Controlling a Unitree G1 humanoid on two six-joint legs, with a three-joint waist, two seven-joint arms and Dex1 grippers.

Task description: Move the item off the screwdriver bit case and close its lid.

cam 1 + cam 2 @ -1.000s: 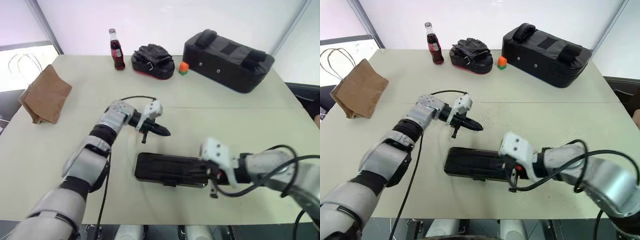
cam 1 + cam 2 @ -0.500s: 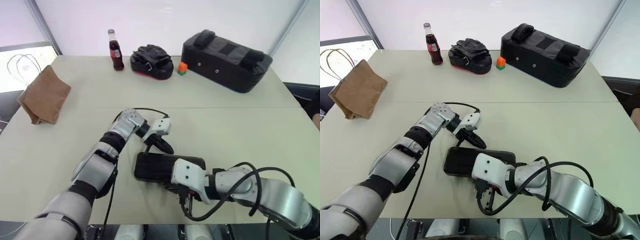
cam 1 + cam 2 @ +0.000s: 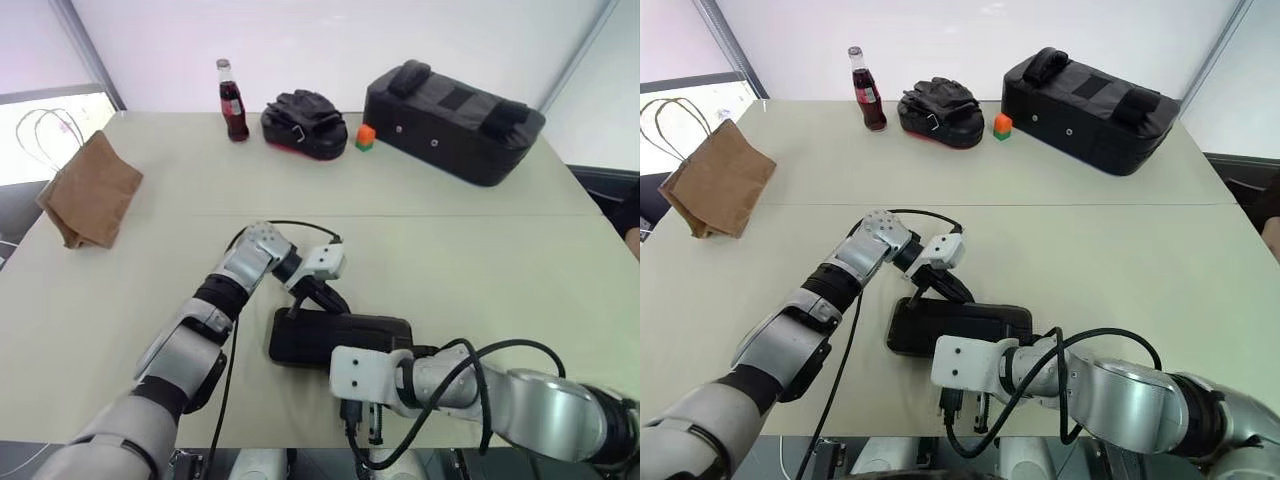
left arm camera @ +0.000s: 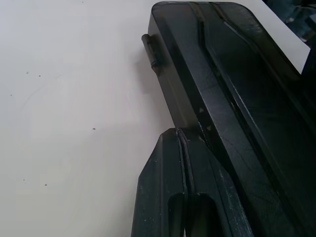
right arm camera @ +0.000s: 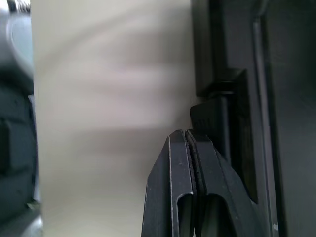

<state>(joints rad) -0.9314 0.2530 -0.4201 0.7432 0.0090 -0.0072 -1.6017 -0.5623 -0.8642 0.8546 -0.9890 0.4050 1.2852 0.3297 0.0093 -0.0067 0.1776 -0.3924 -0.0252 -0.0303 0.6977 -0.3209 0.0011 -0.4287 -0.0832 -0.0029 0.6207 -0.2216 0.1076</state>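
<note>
The item, a brown paper bag with loop handles, lies at the table's far left, well away from the case. The dark screwdriver bit case rests near the front middle, its smoky lid lying flat on it. My left gripper is shut, its tips against the case's far edge. My right gripper is shut and points down at the case's near side, beside the black latch tab. Neither holds anything.
Along the back stand a cola bottle, a black and red padded mitt, a small orange and green cube and a large black padded bag. The table's front edge runs just below the right gripper.
My left gripper has come back and down to the case's far edge. The right arm has swung left along the case's near side, and its wrist has rolled.
</note>
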